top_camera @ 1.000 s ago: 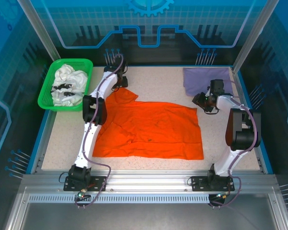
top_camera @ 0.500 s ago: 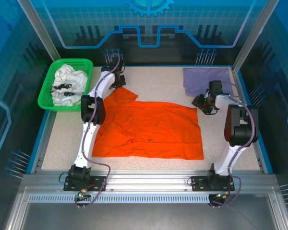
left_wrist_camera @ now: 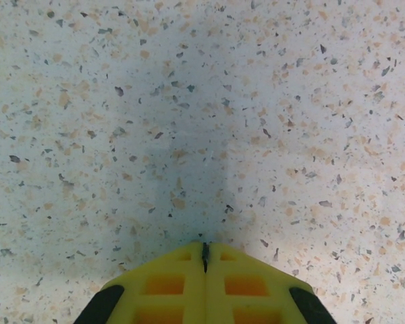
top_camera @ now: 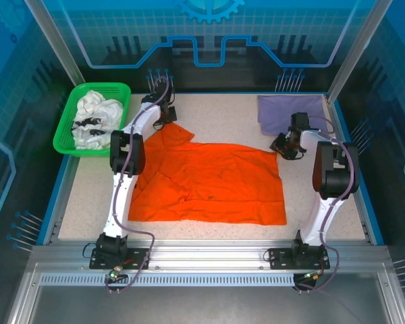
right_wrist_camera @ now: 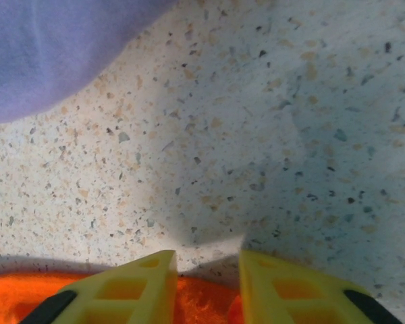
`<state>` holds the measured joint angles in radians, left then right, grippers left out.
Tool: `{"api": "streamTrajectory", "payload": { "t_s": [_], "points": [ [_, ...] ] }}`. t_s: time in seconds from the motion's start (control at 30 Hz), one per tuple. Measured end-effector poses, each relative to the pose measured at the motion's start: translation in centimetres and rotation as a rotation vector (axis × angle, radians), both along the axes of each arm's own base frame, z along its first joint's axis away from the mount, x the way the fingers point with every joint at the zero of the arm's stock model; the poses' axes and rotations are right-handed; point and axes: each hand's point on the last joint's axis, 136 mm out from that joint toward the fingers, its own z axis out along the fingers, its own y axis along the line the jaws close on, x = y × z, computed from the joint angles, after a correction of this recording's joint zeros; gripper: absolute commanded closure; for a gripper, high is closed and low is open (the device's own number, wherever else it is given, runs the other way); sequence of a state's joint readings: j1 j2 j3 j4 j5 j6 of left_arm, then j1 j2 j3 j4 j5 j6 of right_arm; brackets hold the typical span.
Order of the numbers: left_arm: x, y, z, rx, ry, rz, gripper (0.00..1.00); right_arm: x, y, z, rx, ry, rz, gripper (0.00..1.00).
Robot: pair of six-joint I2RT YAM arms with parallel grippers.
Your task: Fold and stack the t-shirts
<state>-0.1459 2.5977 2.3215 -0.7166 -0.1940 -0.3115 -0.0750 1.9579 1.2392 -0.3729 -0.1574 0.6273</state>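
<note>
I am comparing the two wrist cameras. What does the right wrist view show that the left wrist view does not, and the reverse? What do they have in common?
Right wrist view: the right claw has its yellow fingers apart. The edge of the orange t-shirt lies beside and between them, and a corner of the lavender t-shirt is at the upper left.
Left wrist view: the left claw has its fingers pressed together over bare tabletop.
Shared: yellow fingers at the bottom edge and the speckled table beyond them.

Parted fingers point(right_wrist_camera: 131, 290) over orange t-shirt point(right_wrist_camera: 13, 298)
</note>
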Motion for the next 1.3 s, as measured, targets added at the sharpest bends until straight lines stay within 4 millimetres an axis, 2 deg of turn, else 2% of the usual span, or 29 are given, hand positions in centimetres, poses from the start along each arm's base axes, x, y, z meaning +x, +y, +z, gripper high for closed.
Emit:
{"api": "streamTrajectory", "payload": {
  "t_s": [0.3,0.5,0.6,0.77,0.87,1.07,1.3],
  "points": [
    [-0.3,-0.6,0.1,-0.041,-0.054,-0.019,1.0,0.6,1.3,-0.2,0.036,-0.013,0.037,0.99],
    [-0.7,-1.0,0.3,-0.071,-0.109,-0.034,1.0,1.1,2.3,0.4,0.002,-0.054,0.105,1.0],
    [-1.3,-1.2,0.8,-0.089,-0.15,-0.043,1.0,1.4,2.7,1.5,-0.04,-0.093,0.15,1.0],
    [-2.3,-1.5,3.1,-0.124,-0.272,-0.067,1.0,2.7,3.4,5.5,-0.113,-0.241,0.232,1.0],
    [-2.8,-1.6,4.8,-0.14,-0.339,-0.077,1.0,2.7,3.8,7.4,-0.142,-0.322,0.276,1.0],
    [-4.7,-1.7,8.6,-0.168,-0.439,-0.097,1.0,0.9,3.6,7.6,-0.192,-0.36,0.328,1.0],
    [-9.0,-1.5,11.5,-0.189,-0.476,-0.114,1.0,-1.6,3.4,7.5,-0.211,-0.366,0.341,1.0]
  ]
}}
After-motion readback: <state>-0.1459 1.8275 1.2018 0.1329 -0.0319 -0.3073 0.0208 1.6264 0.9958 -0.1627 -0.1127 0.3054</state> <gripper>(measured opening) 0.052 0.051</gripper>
